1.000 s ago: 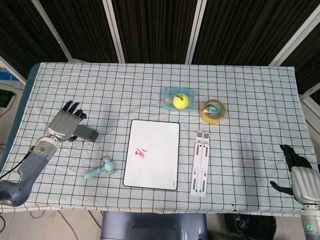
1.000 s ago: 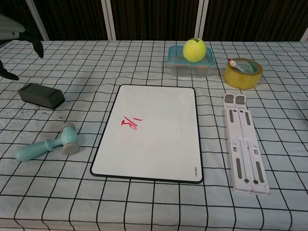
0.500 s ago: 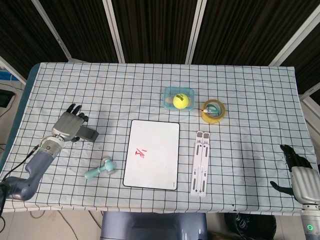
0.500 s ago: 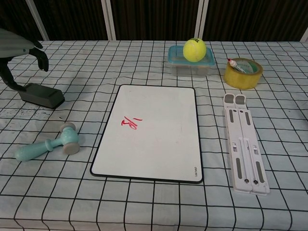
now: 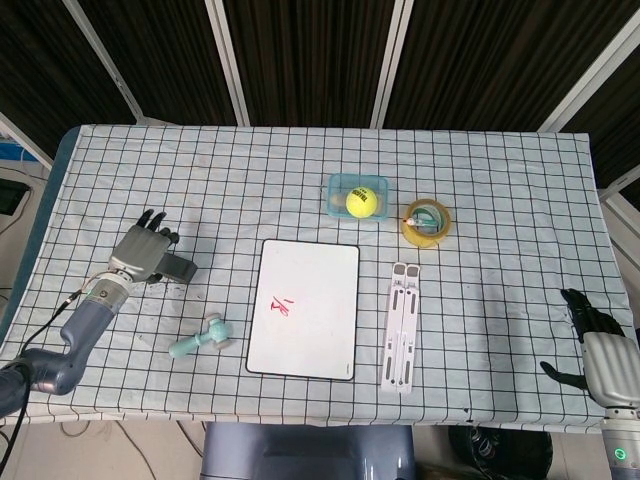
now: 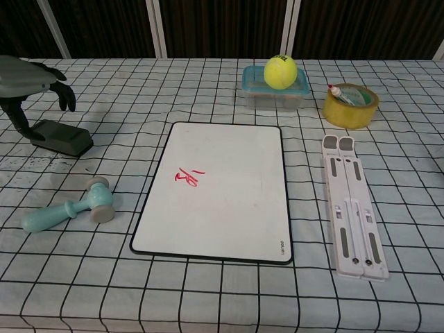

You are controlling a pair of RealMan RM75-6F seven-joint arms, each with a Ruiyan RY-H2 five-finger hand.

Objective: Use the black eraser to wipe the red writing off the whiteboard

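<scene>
The eraser [image 6: 61,138] lies flat on the checked cloth near the table's left edge, well apart from the whiteboard [image 6: 220,194]. The left hand [image 6: 28,80] is arched over the eraser with fingers spread and curved down around its left end; whether the eraser is gripped cannot be told. Red writing [image 6: 188,177] is seen on the board's left half. Between eraser and board, bare cloth is left open, with a teal hammer [image 6: 69,206] just below that path. The right hand [image 5: 600,352] rests at the table's right front corner, fingers released.
</scene>
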